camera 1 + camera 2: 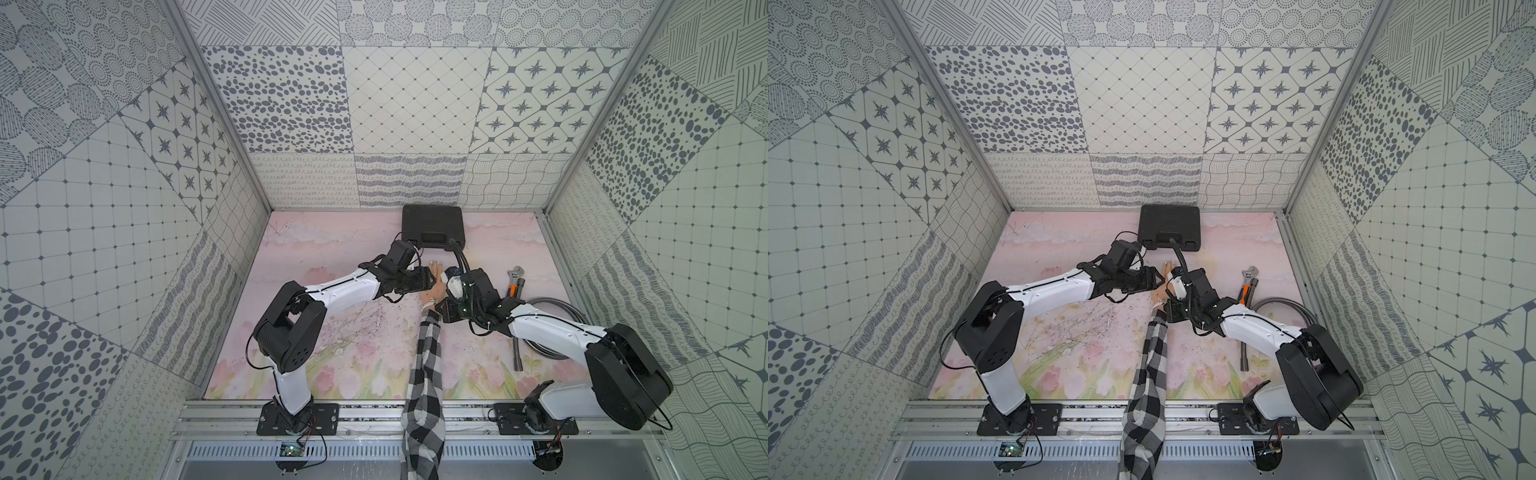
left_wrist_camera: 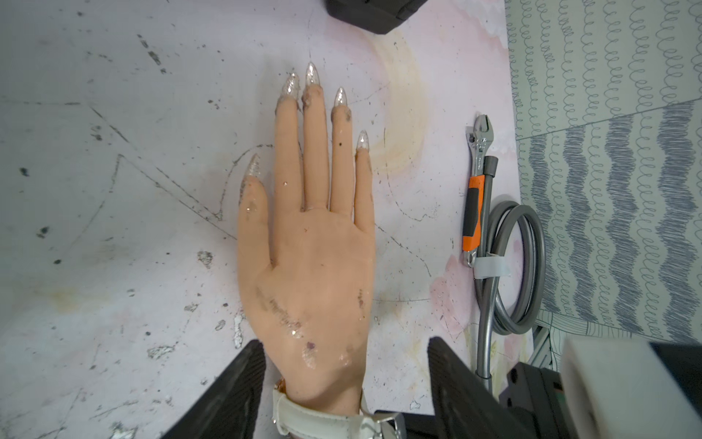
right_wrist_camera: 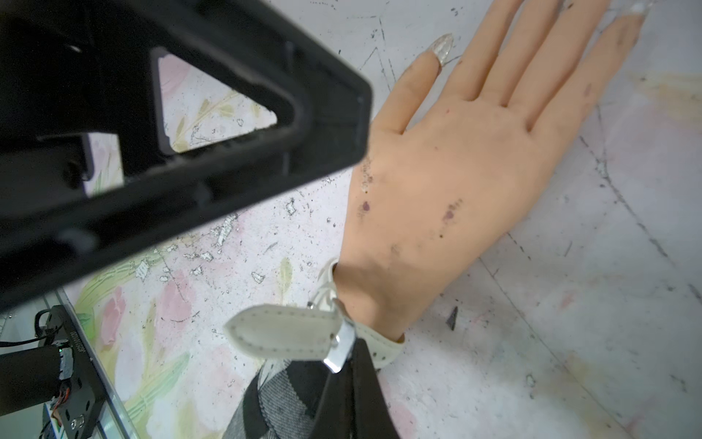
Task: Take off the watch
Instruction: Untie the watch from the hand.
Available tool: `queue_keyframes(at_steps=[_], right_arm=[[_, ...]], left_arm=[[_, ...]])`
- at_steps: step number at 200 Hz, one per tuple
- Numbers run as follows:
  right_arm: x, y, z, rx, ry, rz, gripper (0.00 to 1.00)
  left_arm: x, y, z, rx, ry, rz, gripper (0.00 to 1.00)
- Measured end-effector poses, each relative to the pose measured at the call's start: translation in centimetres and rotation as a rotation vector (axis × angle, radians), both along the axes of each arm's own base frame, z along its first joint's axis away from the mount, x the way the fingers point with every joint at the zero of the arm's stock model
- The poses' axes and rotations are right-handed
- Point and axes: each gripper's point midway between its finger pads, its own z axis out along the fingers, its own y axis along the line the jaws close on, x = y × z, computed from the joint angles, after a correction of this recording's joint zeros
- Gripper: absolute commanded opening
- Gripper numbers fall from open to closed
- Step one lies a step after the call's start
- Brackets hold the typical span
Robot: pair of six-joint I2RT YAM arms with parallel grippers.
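Observation:
A mannequin hand (image 2: 315, 273) lies palm up on the table, its arm in a black-and-white checked sleeve (image 1: 424, 374). The watch (image 2: 315, 418) is on its wrist; only the pale strap and metal buckle show, the dial is hidden. My left gripper (image 2: 345, 342) is open, one finger on each side of the heel of the hand just ahead of the strap. My right gripper (image 3: 353, 365) is shut on the watch strap at the buckle (image 3: 340, 351), and the strap's free end (image 3: 281, 334) sticks out sideways. In both top views the two grippers (image 1: 430, 280) (image 1: 1167, 309) meet over the wrist.
An adjustable wrench (image 2: 475, 190) with an orange grip and a coiled grey hose (image 2: 513, 266) lie to the hand's right, near the side wall. A black case (image 1: 432, 226) stands at the back wall, just beyond the fingertips. The left gripper's black frame (image 3: 228, 133) crowds the right wrist view.

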Motion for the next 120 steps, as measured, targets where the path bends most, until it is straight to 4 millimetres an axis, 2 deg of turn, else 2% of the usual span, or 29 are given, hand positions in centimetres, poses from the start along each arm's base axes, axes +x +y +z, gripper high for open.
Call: queue_keyframes(at_steps=[67,120], right_arm=[[0.0,0.0,0.1,0.001,-0.002,0.0,0.0],[0.3,-0.7,-0.3,-0.037,-0.004,-0.03,0.0]], left_arm=[[-1.7,-1.9,-2.1,0.026,0.052,-0.061,0.68],[-3.3,-1.7,-3.9,0.072,0.09,-0.099,0.56]])
